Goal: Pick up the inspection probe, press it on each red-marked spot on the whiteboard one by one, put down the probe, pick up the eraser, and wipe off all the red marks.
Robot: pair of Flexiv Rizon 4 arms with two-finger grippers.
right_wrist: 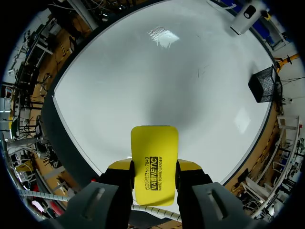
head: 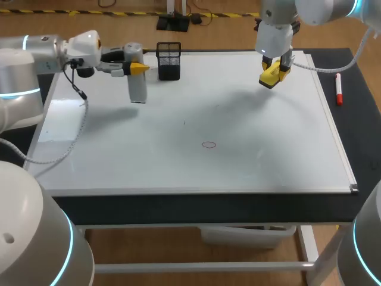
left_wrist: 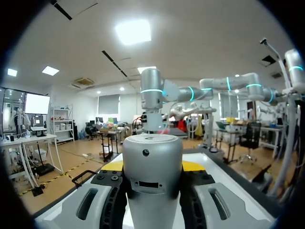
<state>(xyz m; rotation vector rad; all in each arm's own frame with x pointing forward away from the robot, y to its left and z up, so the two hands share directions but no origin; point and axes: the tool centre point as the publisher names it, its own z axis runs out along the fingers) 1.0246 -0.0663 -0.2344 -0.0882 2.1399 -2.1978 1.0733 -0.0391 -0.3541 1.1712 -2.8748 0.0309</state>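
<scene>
While the left gripper (head: pixel 138 68) clenched the grey cylindrical probe (head: pixel 137 86) above the far-left part of the white whiteboard (head: pixel 256 161), just beside the black mesh basket (head: pixel 169 61), one small red oval mark (head: pixel 208 144) sat mid-board, well apart from both tools. Further right, the right gripper (head: pixel 271 76) hung aloft, grasping the yellow block eraser (right_wrist: pixel 154 164). A red marker pen (head: pixel 339 89) lay on the dark surface (head: pixel 360 119). Probing looked like the step in hand: next, the probe tip needed lowering squarely onto that oval, and the eraser could wipe afterwards.
</scene>
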